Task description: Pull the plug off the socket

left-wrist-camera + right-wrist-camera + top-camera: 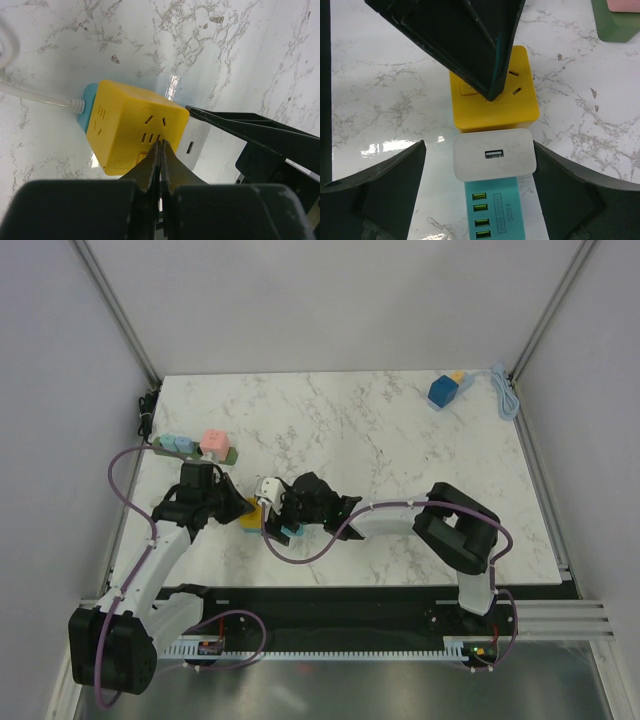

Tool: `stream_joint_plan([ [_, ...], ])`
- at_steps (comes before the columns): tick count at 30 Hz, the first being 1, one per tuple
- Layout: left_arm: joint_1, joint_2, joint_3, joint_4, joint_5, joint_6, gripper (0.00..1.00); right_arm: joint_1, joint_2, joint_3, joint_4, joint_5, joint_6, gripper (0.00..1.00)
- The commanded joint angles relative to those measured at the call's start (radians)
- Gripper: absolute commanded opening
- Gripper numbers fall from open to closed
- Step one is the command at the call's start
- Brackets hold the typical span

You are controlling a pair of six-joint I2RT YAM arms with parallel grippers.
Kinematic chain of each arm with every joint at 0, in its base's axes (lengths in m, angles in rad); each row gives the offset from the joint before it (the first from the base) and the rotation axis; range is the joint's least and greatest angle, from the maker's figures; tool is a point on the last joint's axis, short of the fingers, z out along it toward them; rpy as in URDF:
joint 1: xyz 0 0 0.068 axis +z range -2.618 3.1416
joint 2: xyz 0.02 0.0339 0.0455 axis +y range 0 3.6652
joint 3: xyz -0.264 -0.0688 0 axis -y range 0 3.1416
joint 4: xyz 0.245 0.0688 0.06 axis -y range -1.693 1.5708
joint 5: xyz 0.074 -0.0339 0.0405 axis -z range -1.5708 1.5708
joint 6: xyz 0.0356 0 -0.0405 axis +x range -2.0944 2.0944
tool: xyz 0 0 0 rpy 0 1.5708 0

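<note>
Right wrist view, bottom up: right gripper [479, 146] has its fingers spread wide, one on each side of the white plug [495, 159], not clamped on it. A teal USB block [495, 212] sits at the plug's near edge; can't tell if they're one piece. The plug is seated in the near face of the yellow socket cube [495, 112], mid-frame. Left gripper [490, 92] has its fingers pinched together on nothing, tips pressing on the cube's top. A green-and-pink block [619, 20] is in the upper right corner. Top external view: the cube is lower left of centre on the marble table [400, 440]. A blue cube [443, 390] lies far upper right.
</note>
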Motion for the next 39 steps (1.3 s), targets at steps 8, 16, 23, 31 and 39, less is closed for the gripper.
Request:
stream_joint_plan([
  [8, 0.005, 0.046, -0.045, -0.037, -0.027, -0.045, 0.02, 0.003, 0.028, 0.034, 0.006, 0.055, -0.007, 0.82],
  [16, 0.005, 0.051, -0.11, -0.042, -0.016, -0.151, 0.02, 0.005, 0.054, 0.058, 0.014, 0.081, -0.004, 0.71],
  [23, 0.005, 0.003, -0.176, -0.047, -0.076, -0.219, 0.02, 0.003, 0.041, 0.064, 0.019, 0.087, 0.005, 0.49],
  [31, 0.005, -0.012, -0.197, -0.054, -0.087, -0.24, 0.02, 0.004, -0.007, 0.043, 0.043, 0.108, 0.043, 0.25],
  [39, 0.005, -0.006, -0.199, -0.053, -0.084, -0.236, 0.02, 0.0, -0.05, -0.018, 0.147, 0.134, 0.109, 0.0],
])
